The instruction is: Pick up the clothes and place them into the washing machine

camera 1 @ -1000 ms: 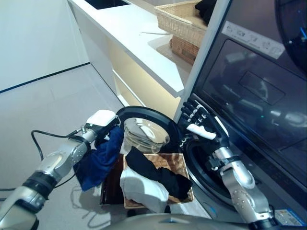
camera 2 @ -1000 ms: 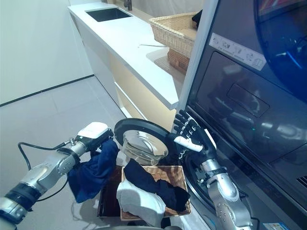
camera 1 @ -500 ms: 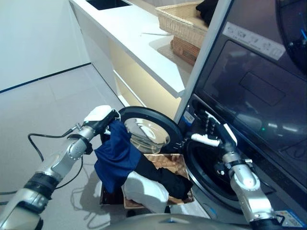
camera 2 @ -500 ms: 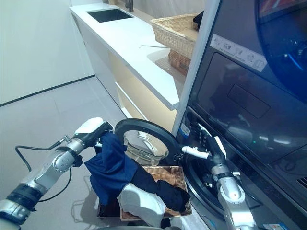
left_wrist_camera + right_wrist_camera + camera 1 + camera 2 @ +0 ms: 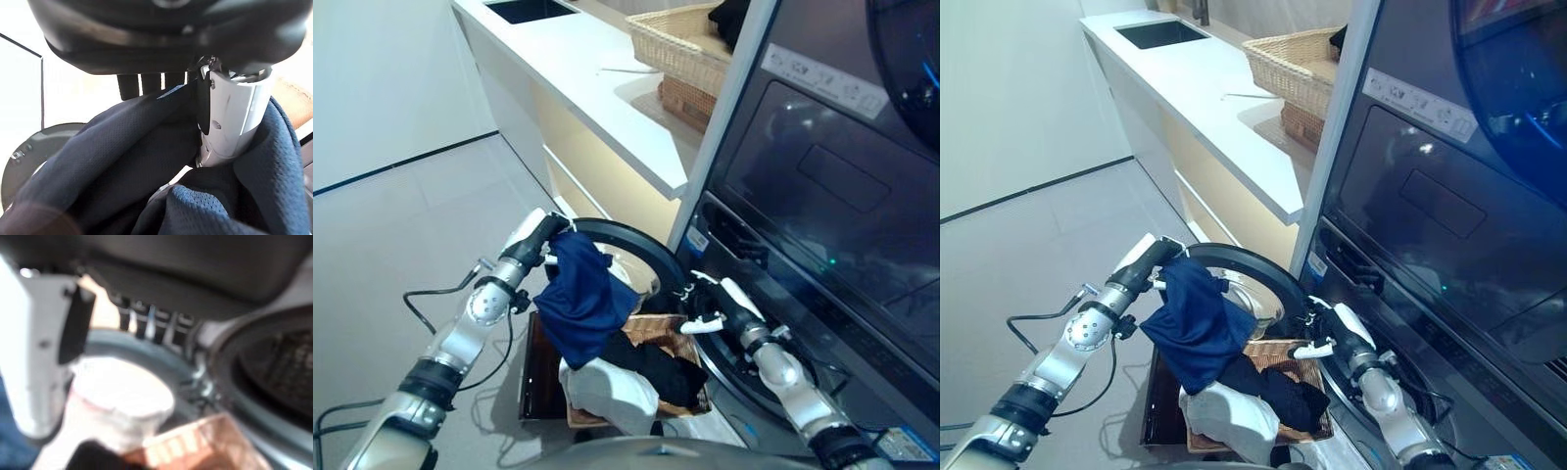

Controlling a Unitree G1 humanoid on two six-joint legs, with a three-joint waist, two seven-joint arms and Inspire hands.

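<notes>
My left hand (image 5: 546, 233) is shut on a navy blue garment (image 5: 583, 302), holding it up in front of the washing machine's open round door (image 5: 651, 262). In the left wrist view the white-covered thumb (image 5: 234, 112) presses into the blue cloth (image 5: 122, 166). Below, a brown basket (image 5: 668, 329) on the floor holds a black garment (image 5: 654, 364) and a white one (image 5: 603, 392). My right hand (image 5: 713, 302) is open, low by the basket's far corner, beside the dark drum opening (image 5: 279, 367).
The basket rests on a dark tray (image 5: 532, 384). The washing machine's dark front panel (image 5: 822, 196) rises at the right. A white counter (image 5: 578, 69) runs along behind, with a wicker basket (image 5: 683, 44) and a sink on it. Grey floor lies at the left.
My left hand has lifted the blue garment up and to the right, over the open door. My right hand has dropped from the machine's front down to the basket's corner.
</notes>
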